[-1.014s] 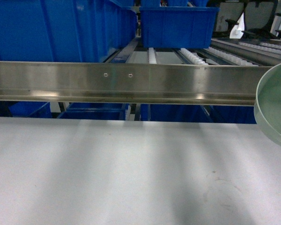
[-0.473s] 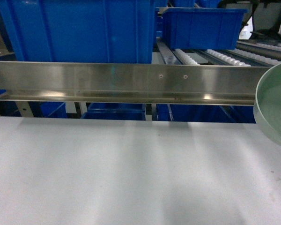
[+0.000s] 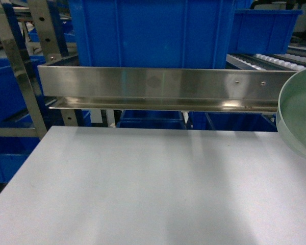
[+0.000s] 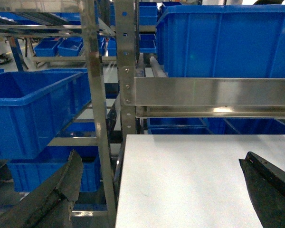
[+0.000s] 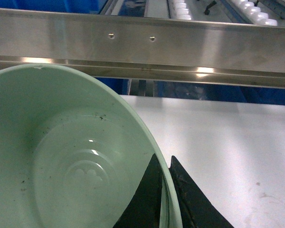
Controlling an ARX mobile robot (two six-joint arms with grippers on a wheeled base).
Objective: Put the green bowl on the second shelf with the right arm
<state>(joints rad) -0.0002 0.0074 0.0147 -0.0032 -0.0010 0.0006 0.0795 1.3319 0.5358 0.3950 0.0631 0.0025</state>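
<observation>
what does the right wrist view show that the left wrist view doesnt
Only the right wrist view shows the green bowl, its rim pinched between the right gripper's black fingers, plus white rollers behind the steel rail.

Only the left wrist view shows the rack's uprights, the large blue crate above the rail, more crates on tiers to the left, and the left gripper's fingers spread wide, holding nothing.

Both show the steel rail and the white table.

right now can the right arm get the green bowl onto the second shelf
Not yet: the robot is still moving left, with the white table between it and the rack. The right claw pinches the green bowl by its rim, facing the steel front rail of the second shelf; bare rollers lie past it. It likely must lift over that rail.
</observation>
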